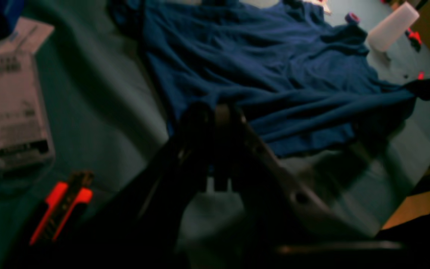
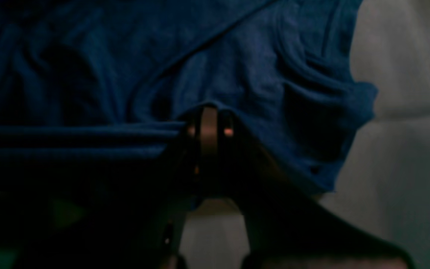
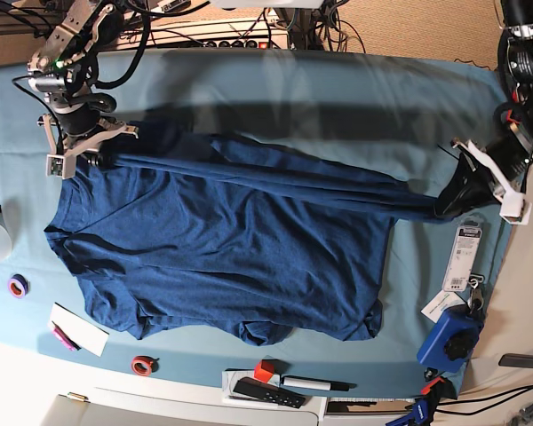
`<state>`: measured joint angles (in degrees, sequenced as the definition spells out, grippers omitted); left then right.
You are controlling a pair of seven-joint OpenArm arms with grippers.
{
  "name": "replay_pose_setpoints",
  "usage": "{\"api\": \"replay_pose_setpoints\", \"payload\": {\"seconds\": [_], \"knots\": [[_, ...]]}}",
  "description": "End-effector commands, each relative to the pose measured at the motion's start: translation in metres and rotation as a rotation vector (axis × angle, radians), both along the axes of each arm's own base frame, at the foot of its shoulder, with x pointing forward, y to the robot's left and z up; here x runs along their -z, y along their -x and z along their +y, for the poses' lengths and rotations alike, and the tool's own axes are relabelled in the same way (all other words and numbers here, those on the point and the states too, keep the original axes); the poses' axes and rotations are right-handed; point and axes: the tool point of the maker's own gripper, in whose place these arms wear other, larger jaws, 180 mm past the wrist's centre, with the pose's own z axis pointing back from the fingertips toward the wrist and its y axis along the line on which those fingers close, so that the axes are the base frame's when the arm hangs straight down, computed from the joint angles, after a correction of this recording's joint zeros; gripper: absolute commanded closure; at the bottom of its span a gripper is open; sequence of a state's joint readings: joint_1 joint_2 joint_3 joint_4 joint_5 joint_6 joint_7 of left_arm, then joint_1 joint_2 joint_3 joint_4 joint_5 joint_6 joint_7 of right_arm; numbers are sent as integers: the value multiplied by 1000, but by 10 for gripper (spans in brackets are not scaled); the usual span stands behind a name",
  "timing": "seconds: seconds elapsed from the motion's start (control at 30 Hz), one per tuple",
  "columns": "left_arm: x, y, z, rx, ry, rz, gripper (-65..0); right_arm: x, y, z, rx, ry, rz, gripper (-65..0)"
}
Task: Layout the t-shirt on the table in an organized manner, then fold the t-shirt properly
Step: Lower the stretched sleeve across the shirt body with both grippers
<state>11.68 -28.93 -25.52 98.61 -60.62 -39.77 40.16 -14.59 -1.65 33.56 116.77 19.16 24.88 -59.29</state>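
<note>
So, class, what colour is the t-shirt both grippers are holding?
Plain dark navy blue t-shirt, clearest in the base view.

Wrinkled navy t-shirt (image 3: 222, 257) spread across teal table (image 3: 320, 98), top edge taut.

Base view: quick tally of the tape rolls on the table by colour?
Purple tape roll: 1
Red tape roll: 1
Total: 2, both on the table near the t-shirt.
</note>
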Motion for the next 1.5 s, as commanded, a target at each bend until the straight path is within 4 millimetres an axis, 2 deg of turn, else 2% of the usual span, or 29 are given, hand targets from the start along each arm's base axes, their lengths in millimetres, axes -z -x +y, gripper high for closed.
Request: {"api": "replay_pose_setpoints", "payload": {"seconds": [0.0, 0.17, 0.33, 0.53, 0.67, 0.8, 0.93, 1.0, 1.17, 1.33, 1.47], "knots": [[-15, -7, 5, -5, -7, -55, 0, -7, -5, -10, 16, 34, -31, 0], [-17, -10, 6, -10, -19, -69, 0, 4, -9, -24, 27, 34, -20, 0], [-13, -12, 8, -28, -58, -80, 0, 3, -26, -38, 46, 29, -30, 0], [-11, -17, 9, -74, -62, -100, 0, 0, -46, -41, 54, 4, -53, 0], [-2, -19, -3, -43, -92, -89, 0, -5, -53, -42, 55, 6, -68, 0], [11, -27, -19, -37, -147, -70, 0, -1, -48, -47, 66, 41, -32, 0], [24, -31, -47, 31, -216, -67, 0, 1, -46, -50, 79, 48, -17, 0], [28, -36, -56, 43, -257, -68, 0, 2, -45, -51, 85, 47, -14, 0], [28, -48, -49, -16, -314, -77, 0, 13, -38, -55, 90, 53, 26, 0], [31, -47, -48, -17, -317, -69, 0, 29, -33, -62, 97, 38, 75, 0], [31, -47, -48, -17, -318, -68, 0, 32, -32, -62, 97, 34, 84, 0]]}}
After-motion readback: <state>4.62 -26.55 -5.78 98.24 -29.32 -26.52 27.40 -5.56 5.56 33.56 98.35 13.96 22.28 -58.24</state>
